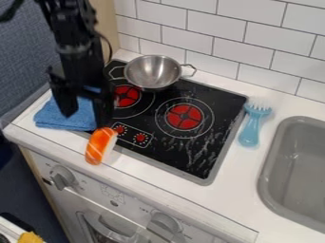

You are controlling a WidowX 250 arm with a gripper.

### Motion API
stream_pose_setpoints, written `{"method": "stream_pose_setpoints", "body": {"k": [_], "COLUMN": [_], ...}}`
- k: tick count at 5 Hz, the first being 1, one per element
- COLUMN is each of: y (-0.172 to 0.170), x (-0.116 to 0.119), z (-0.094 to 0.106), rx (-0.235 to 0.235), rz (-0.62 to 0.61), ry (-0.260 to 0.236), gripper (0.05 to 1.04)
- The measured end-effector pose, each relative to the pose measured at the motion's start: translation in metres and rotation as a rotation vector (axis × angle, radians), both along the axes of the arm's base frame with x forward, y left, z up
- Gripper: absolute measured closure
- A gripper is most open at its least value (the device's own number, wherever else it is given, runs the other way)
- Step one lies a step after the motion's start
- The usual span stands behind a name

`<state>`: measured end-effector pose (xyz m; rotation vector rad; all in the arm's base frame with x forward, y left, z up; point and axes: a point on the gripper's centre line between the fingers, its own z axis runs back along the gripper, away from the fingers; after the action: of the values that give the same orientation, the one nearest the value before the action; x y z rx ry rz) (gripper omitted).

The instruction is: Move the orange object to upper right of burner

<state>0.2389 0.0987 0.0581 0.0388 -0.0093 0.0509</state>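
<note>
The gripper (85, 118) is hanging over the cloth (49, 116), its 2 jaws standing apart and holding nothing. The sushi (100, 146) is lying by the front left of the stove (170, 157), likely being light, slightly soft and smooth, its middle offering the safest hold

High view from the counter's front (238, 171), slanting down toward tiled wall (219, 31), fairly close

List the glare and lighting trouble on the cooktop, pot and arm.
Camera view: whitish streaks toward the right of the cooktop, glare or scuffs, cannot tell which; bright highlights on the metal pot; black arm dark, with little detail.
</note>
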Motion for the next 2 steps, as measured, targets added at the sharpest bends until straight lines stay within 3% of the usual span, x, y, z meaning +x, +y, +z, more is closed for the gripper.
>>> {"method": "stream_pose_setpoints", "body": {"k": [1,2], "y": [-0.007,-0.018], "x": [-0.004,0.000], "z": [-0.008,-0.026], "rx": [-0.018,-0.036], "rz": [-0.011,-0.071], "ry": [-0.021,0.002], "gripper": [0.084,0.084]}}
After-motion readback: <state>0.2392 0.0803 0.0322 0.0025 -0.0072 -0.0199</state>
